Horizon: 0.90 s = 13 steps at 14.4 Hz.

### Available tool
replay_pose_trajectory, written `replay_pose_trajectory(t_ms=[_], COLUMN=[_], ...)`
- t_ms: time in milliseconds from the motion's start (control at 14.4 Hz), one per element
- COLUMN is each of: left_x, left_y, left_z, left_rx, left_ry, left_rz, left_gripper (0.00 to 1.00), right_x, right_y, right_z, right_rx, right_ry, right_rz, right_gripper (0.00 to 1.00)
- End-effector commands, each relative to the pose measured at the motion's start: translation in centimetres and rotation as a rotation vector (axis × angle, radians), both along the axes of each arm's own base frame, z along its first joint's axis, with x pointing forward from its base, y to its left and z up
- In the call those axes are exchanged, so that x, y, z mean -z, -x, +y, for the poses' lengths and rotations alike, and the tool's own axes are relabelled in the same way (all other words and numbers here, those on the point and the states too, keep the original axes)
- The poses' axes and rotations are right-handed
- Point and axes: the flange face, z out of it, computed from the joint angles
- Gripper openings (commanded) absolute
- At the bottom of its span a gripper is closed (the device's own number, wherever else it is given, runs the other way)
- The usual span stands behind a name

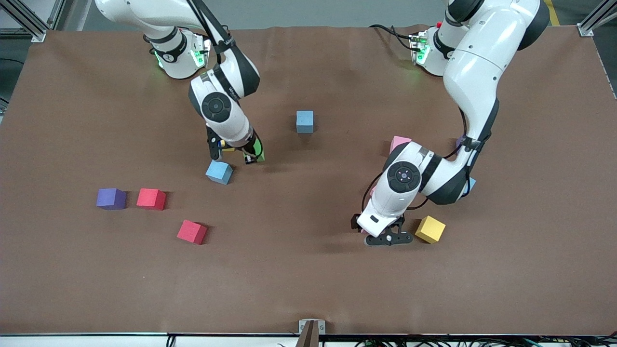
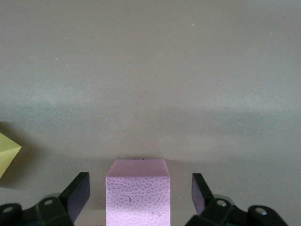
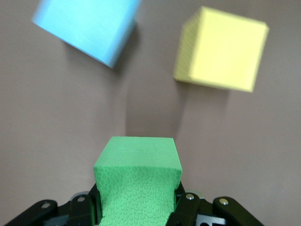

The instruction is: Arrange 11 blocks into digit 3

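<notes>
1. Brown matte table cover (image 1: 308,289), faintly creased near the upper edge of the front view; grey floor and aluminium frame posts (image 1: 29,24) at the upper corners; a small metal bracket (image 1: 311,330) at lower centre, with cables along the bottom edge.
2. Left gripper (image 1: 385,236) low over the cover in the lower part of the front view, toward the left arm's end. Jaws spread, one finger (image 2: 77,195) on each side of a pink block (image 2: 137,188), with a gap showing on both sides.
3. Yellow block (image 1: 430,229) just beside that gripper, apart from it.
4. Right gripper (image 1: 241,155) in the upper middle of the front view, clamped on a green block (image 3: 137,179).
5. Light blue block (image 1: 219,172) and a second yellow block (image 3: 221,49) close by that gripper, on the cover.
6. Grey-blue block (image 1: 304,121) alone near upper centre.
7. Another pink block (image 1: 399,142) partly hidden by the left arm.
8. Two red blocks (image 1: 151,198) (image 1: 192,232) toward the right arm's end, the first just beside a purple cube (image 1: 111,198).
</notes>
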Motion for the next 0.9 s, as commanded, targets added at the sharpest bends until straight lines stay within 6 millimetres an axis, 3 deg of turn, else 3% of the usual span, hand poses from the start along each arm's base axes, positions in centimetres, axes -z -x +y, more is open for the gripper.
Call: replay_pose_trajectory(t_ms=[0,208,486,694,833], left_x=[1.0,2.1,3.4,2.7,1.7], left_y=[-0.3,-0.1,0.1,0.3,0.5], left_z=[-0.4,-0.3,-0.3,-0.8,-0.9], left_rx=[0.018,0.022,0.056,0.039,0.007], left_ry=[-0.009,-0.015,-0.019,-0.005,-0.003], left_rz=[0.014,0.028,0.047,0.046,0.050], left_gripper=[0.95,0.92,0.81,0.54,0.29], right_x=[-0.9,-0.1,0.6,1.5,1.9], right_y=[2.6,4.9,7.2,8.3,8.5], right_z=[1.3,3.5,6.1,6.0,5.8], right_rx=[0.082,0.066,0.080,0.088,0.091], right_ry=[-0.033,-0.028,-0.037,-0.018,-0.014], right_rz=[0.015,0.021,-0.010,0.004,0.005], right_gripper=[0.00,0.00,0.00,0.00,0.00])
